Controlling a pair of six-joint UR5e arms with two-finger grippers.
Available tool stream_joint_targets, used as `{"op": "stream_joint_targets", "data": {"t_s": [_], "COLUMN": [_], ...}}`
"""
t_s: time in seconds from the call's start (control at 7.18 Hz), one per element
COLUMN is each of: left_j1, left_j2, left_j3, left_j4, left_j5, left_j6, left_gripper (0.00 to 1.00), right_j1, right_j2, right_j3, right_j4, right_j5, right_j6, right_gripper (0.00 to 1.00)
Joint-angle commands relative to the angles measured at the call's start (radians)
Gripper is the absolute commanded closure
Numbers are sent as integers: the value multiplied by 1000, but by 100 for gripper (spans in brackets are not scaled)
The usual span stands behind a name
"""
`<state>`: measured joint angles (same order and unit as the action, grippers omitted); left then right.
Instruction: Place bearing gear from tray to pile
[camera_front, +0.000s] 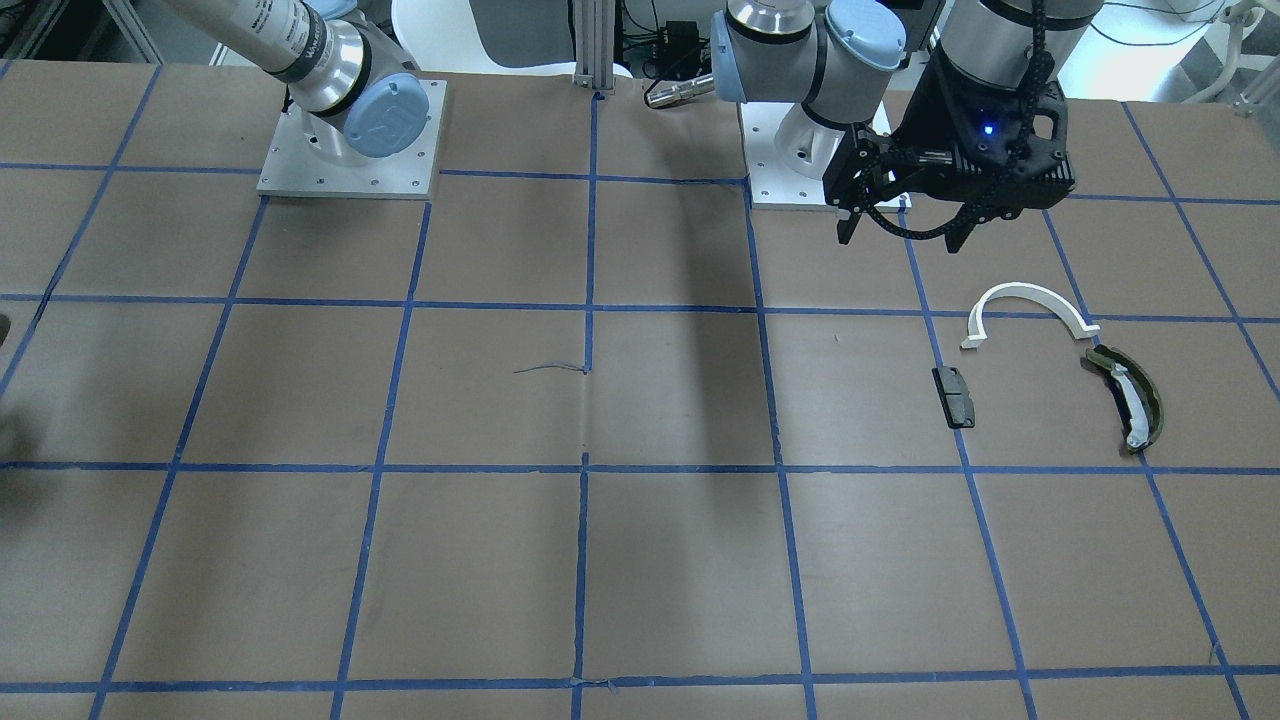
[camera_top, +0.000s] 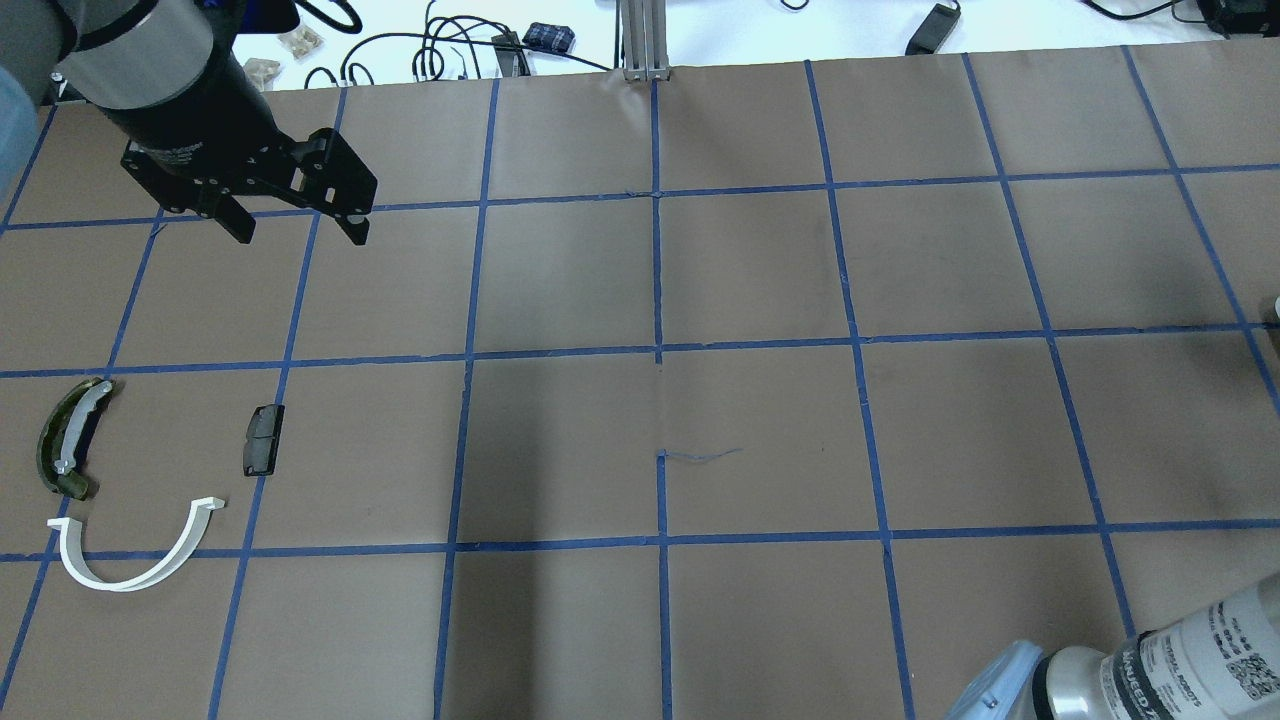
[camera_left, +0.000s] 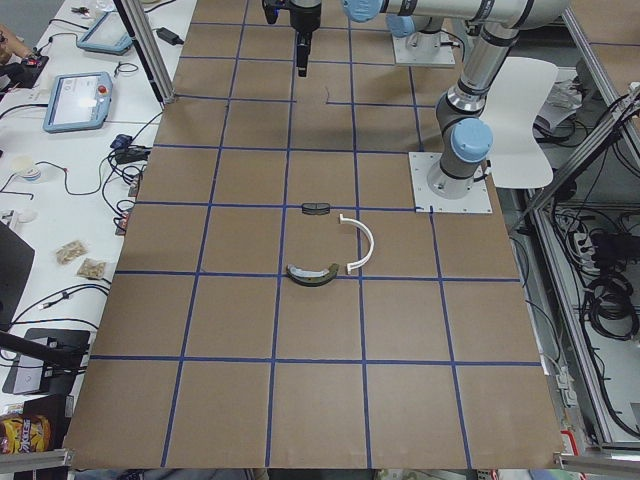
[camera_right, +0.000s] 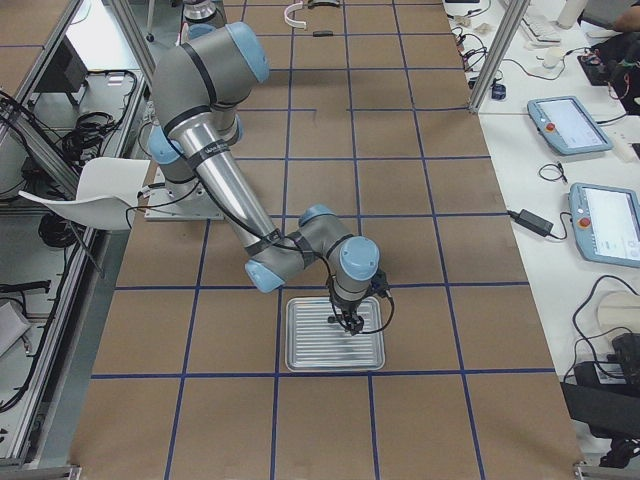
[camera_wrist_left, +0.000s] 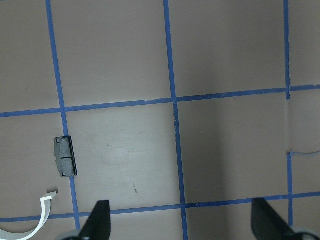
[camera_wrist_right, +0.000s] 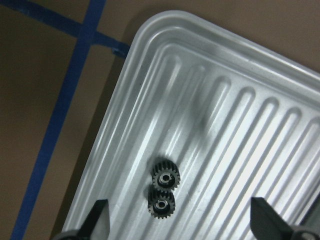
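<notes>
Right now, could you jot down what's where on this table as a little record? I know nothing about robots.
tray: ribbed metal, holds two small dark gears side by side
right gripper: open, above the gears, holding nothing
left gripper: open, empty, raised near the pile
pile parts: white arc, dark block, olive curved piece, lying apart
task stage: no gear in the pile yet
</notes>
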<state>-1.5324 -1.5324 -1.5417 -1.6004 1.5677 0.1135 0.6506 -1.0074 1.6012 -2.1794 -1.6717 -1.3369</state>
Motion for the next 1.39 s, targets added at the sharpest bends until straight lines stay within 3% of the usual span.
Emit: {"op": "stream_joint_targets", "data": {"t_s": [0.0,0.42,0.7,0.98,1.11,1.25], "left_j1": [0,0,0,0,0,0], "left_j2": [0,0,0,0,0,0], "left_j3": [0,2,3,3,3,3], "left_j4": [0,0,0,0,0,0], "left_j5": [0,0,0,0,0,0], "left_j6": [0,0,-1,0,-1,0], "left_gripper": [0,0,0,0,0,0], "right_j1": [-5,-5,-5,-5,-5,-5], "right_j2": [21,29,30,30,29,26], "right_j3": [11,25,26,25,25,25], "right_j4": [-5,1,0,0,1,1], "right_j5": [-33,-37,-53,-54,-56,-66], "right_j6": [18,21,25,30,30,28], "right_gripper": [7,17,31,80,98,100]}}
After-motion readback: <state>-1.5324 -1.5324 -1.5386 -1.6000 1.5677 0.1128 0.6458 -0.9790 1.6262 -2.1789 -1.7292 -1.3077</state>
